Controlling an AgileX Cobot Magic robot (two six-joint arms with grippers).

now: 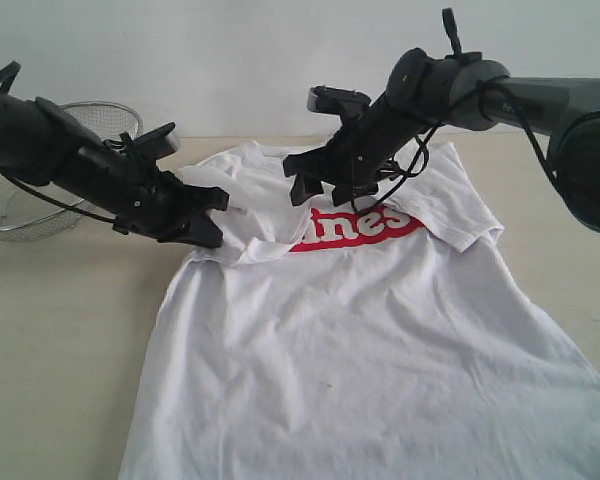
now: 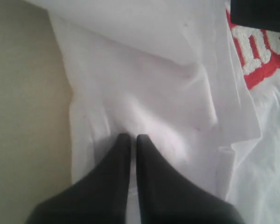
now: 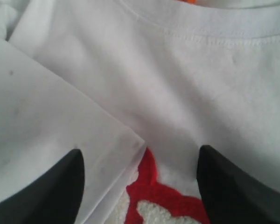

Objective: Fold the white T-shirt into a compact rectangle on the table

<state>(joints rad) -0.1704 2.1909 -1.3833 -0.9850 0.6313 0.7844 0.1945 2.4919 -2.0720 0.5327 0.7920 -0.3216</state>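
Observation:
The white T-shirt (image 1: 380, 350) lies chest up on the table (image 1: 60, 330). Its sleeve on the left side is folded in over the chest and covers the start of the red lettering (image 1: 365, 225). My left gripper (image 1: 212, 212) is shut, pinching the fold at that side; in the left wrist view the cloth (image 2: 144, 93) puckers toward the left gripper (image 2: 130, 136). My right gripper (image 1: 322, 192) hovers open over the chest. In the right wrist view the right gripper (image 3: 141, 150) straddles the folded sleeve edge (image 3: 107, 140) and the lettering (image 3: 177, 200), holding nothing.
A round wire-mesh basket (image 1: 100, 120) stands at the back left, behind the left arm. Bare tabletop (image 2: 23, 116) shows beside the shirt's left side. The shirt's hem runs out of the exterior view at the front.

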